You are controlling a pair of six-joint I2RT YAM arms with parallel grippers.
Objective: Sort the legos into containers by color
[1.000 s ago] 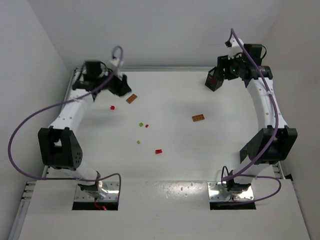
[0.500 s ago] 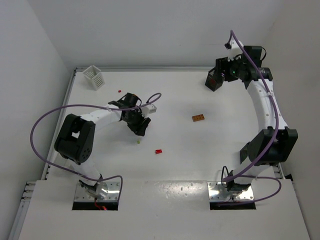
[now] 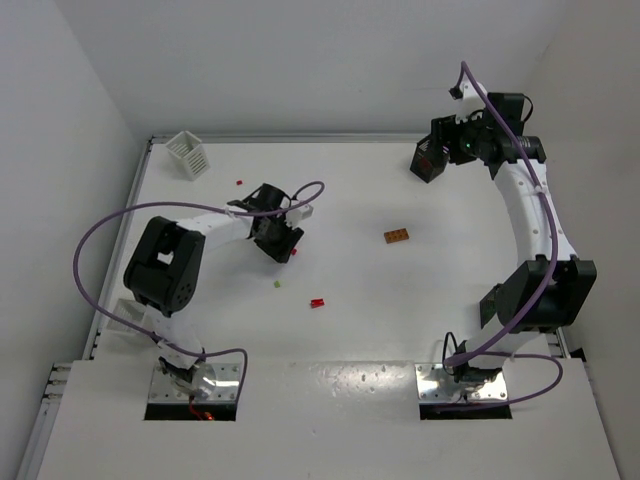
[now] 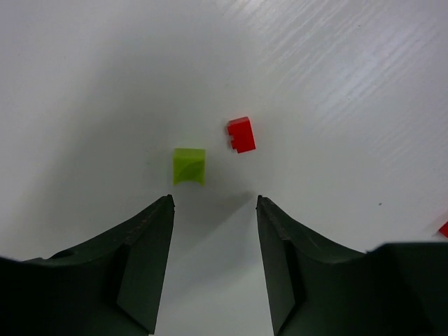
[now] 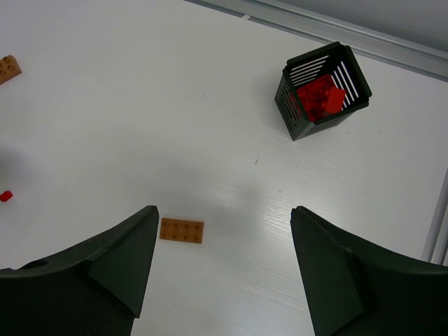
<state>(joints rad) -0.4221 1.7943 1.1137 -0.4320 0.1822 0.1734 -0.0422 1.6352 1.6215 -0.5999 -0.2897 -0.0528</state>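
My left gripper [image 3: 283,246] is open and low over the table's middle left. In the left wrist view a yellow-green lego [image 4: 190,166] lies just beyond its left fingertip, with a red lego [image 4: 241,134] a little farther right; the gripper [image 4: 214,201] holds nothing. My right gripper [image 3: 443,140] is open and empty, high at the back right by a black basket [image 3: 428,160]. In the right wrist view this basket [image 5: 302,119] holds red legos [image 5: 320,96], and an orange-brown plate [image 5: 182,229] lies beside the left finger. A white basket [image 3: 187,153] stands at the back left.
More legos lie loose: the orange-brown plate [image 3: 397,236] mid-table, a red one [image 3: 318,302], a yellow-green one [image 3: 277,284], a tiny red one [image 3: 239,182]. Another orange-brown plate [image 5: 8,68] shows at the right wrist view's left edge. A pale shape [image 3: 128,314] lies by the left arm.
My left arm has swung from the back left corner to the middle left, uncovering the white basket, and now sits over the small legos. The right arm has not moved.
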